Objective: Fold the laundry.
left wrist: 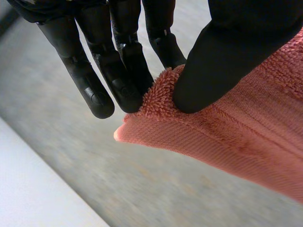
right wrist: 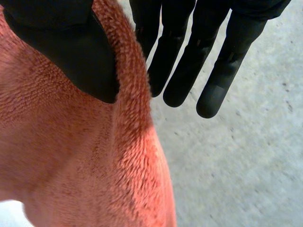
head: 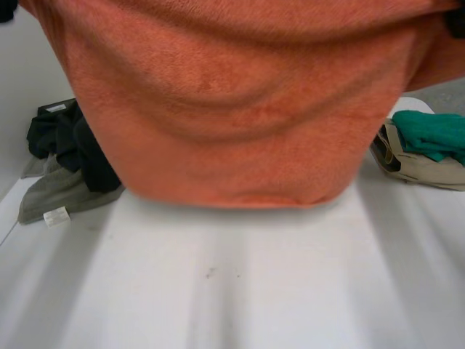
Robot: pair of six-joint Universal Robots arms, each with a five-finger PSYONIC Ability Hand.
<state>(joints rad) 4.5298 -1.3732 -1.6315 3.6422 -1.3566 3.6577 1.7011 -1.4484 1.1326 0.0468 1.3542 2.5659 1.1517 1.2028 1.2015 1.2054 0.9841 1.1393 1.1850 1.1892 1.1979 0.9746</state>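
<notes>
An orange terry towel [head: 240, 109] hangs spread wide above the white table [head: 232, 291], its lower edge sagging just over the surface. My left hand [left wrist: 222, 52] pinches a hemmed corner of the towel [left wrist: 236, 142] between thumb and straight fingers. That hand [head: 6, 9] holds the towel's upper left. My right hand [right wrist: 61, 42] presses the towel's edge [right wrist: 71, 165] between its thumb and fingers. It holds the upper right of the towel [head: 456, 22].
A heap of dark clothes [head: 69, 145] lies at the table's left on a grey cloth [head: 54, 193] with a white tag. At the right, a teal cloth [head: 432, 134] rests on a folded beige garment [head: 429, 173].
</notes>
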